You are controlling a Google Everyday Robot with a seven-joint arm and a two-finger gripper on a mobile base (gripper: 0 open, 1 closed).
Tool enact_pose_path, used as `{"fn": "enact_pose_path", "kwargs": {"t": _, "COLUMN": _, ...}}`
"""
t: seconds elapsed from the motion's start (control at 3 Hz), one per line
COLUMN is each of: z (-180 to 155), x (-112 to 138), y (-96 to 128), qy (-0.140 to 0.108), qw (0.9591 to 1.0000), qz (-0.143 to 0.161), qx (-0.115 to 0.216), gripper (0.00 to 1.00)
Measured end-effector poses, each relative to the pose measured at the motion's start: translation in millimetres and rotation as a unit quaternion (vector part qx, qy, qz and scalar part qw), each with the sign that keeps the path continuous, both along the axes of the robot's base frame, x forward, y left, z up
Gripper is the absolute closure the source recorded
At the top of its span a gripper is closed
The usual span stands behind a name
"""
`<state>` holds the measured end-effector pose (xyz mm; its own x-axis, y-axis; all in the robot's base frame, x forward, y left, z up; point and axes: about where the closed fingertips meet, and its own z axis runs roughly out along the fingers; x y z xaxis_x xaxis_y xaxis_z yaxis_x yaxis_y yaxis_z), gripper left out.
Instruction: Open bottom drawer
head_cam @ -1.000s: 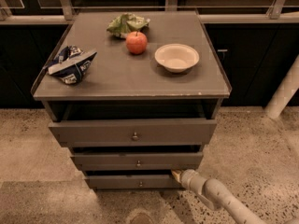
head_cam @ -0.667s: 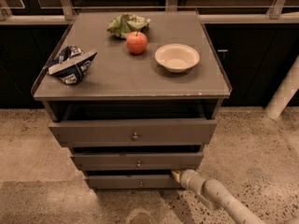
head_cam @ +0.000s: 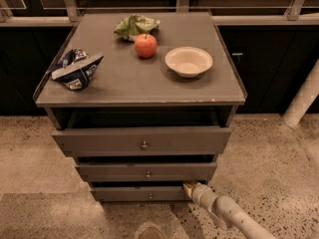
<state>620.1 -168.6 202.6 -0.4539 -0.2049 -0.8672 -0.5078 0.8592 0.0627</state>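
Observation:
The bottom drawer (head_cam: 134, 194) is the lowest and narrowest of three grey-brown fronts, with a small round metal knob (head_cam: 150, 196). It stands pulled out a little, with a dark gap above it. My gripper (head_cam: 189, 188) comes in from the lower right on a white arm (head_cam: 229, 214). Its tip sits at the right end of the bottom drawer front, right of the knob.
The mid-sized drawer (head_cam: 146, 171) and the top drawer (head_cam: 143, 141) also stand slightly out. On the cabinet top (head_cam: 124, 78) lie a blue-white chip bag (head_cam: 75, 69), a green bag (head_cam: 135, 26), an apple (head_cam: 145, 46) and a white bowl (head_cam: 188, 61). A white post (head_cam: 304, 97) stands at right. Speckled floor surrounds the cabinet.

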Motion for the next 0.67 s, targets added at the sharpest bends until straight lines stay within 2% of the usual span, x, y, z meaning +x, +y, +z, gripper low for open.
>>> {"fn": "enact_pose_path", "kwargs": {"t": 0.33, "z": -5.2, "x": -8.2, "y": -6.8, "qy": 0.009, "qw": 0.9998, "qz": -0.019, "qx": 0.003, "gripper": 1.0}}
{"fn": "enact_pose_path", "kwargs": {"t": 0.67, "z": -5.1, "x": -8.2, "y": -6.2, "qy": 0.009, "qw": 0.9998, "qz": -0.018, "qx": 0.003, "gripper": 1.0}}
